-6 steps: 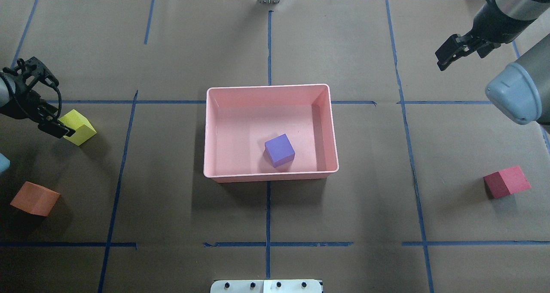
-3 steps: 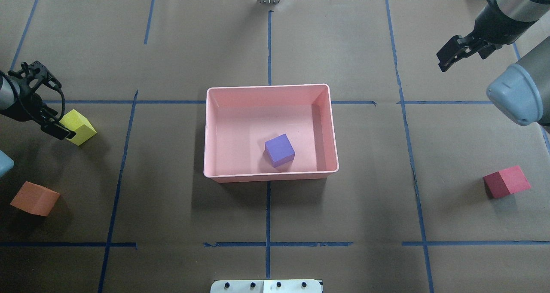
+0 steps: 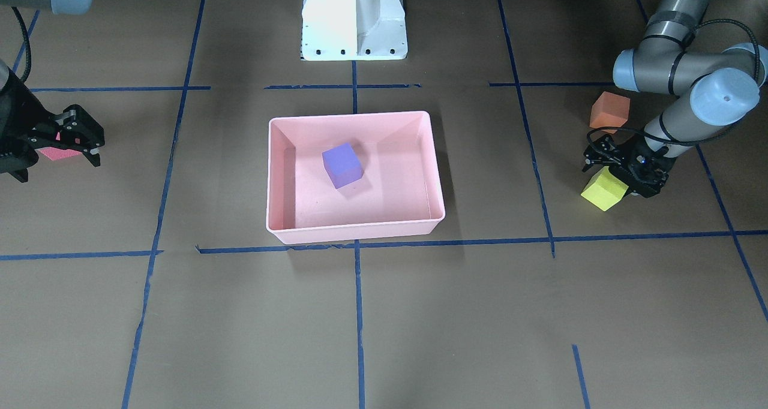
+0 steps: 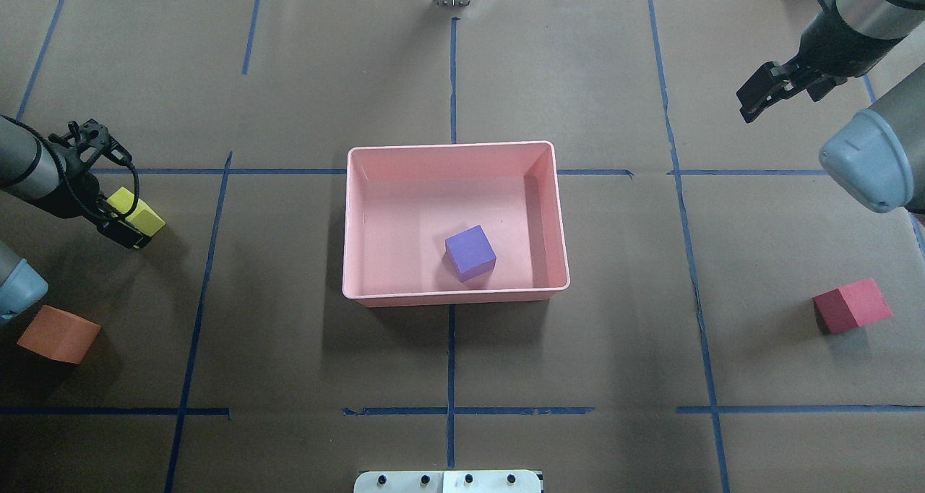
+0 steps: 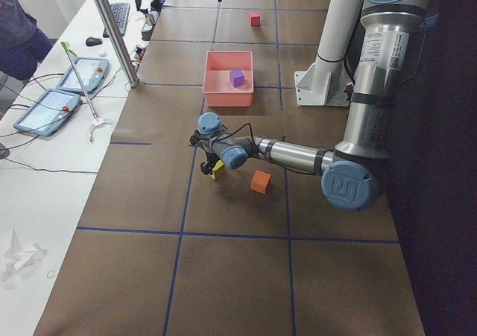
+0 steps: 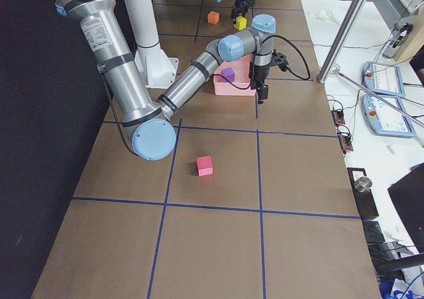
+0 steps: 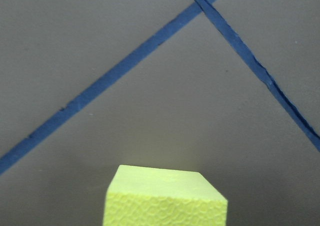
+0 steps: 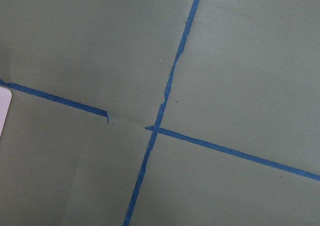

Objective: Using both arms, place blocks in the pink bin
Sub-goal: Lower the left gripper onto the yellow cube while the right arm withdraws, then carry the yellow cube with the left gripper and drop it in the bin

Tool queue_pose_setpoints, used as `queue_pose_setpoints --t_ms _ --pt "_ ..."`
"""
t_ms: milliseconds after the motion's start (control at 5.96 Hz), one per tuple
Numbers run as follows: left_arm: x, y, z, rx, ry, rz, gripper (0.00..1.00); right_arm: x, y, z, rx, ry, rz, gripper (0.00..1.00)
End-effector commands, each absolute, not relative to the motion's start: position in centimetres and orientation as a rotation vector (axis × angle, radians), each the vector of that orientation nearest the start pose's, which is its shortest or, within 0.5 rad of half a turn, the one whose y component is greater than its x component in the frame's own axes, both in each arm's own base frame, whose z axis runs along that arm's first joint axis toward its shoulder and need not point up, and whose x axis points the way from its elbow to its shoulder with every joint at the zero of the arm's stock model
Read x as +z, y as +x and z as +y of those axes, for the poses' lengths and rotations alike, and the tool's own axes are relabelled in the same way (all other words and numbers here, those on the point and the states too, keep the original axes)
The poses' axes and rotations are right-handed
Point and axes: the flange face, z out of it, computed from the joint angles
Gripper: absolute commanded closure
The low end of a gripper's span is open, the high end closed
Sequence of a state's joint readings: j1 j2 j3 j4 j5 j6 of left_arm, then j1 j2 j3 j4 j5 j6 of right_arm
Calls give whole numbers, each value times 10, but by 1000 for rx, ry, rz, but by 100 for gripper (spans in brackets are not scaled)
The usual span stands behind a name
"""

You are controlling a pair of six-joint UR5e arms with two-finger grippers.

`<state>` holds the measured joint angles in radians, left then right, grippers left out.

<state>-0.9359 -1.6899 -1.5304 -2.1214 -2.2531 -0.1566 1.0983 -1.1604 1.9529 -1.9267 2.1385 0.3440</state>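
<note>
The pink bin point(image 4: 452, 147) stands mid-table with the purple block point(image 4: 470, 253) inside it. The yellow-green block point(image 4: 148, 220) lies at the left. My left gripper point(image 4: 126, 222) is down over it, jaws open and astride it; the block fills the bottom of the left wrist view point(image 7: 165, 196). The orange block point(image 4: 58, 334) lies nearer the robot on the left. The red block point(image 4: 853, 305) lies at the right. My right gripper point(image 4: 755, 99) is open and empty, raised over the far right of the table, well away from the red block.
Blue tape lines point(image 4: 452, 348) cross the brown table cover. The white base pedestal point(image 3: 354, 19) stands in front of the bin. The right arm's elbow point(image 4: 867, 160) hangs above the right side. Operator tablets point(image 5: 56, 97) lie on a side bench.
My left gripper has moved right, from beside the yellow-green block to over it. My right gripper has drifted slightly. The blocks and bin have not moved.
</note>
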Motion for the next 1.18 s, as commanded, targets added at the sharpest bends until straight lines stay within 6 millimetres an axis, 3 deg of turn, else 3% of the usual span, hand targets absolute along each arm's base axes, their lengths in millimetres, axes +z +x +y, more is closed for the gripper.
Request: queue_pose_setpoints --t_ms 0,336,504,672,1007 --pt "556 283 -497 662 305 859 61 308 -189 -544 -247 166 -683 0" --pt "533 274 -511 622 332 875 65 316 -182 -544 -268 169 -676 0" --pt "502 274 -521 526 338 902 65 325 -173 -544 -283 170 -668 0" --pt "463 279 -530 418 330 938 64 339 -159 -542 -307 166 -671 0" --pt "366 295 -547 220 271 975 62 375 -124 -527 -353 154 -673 0"
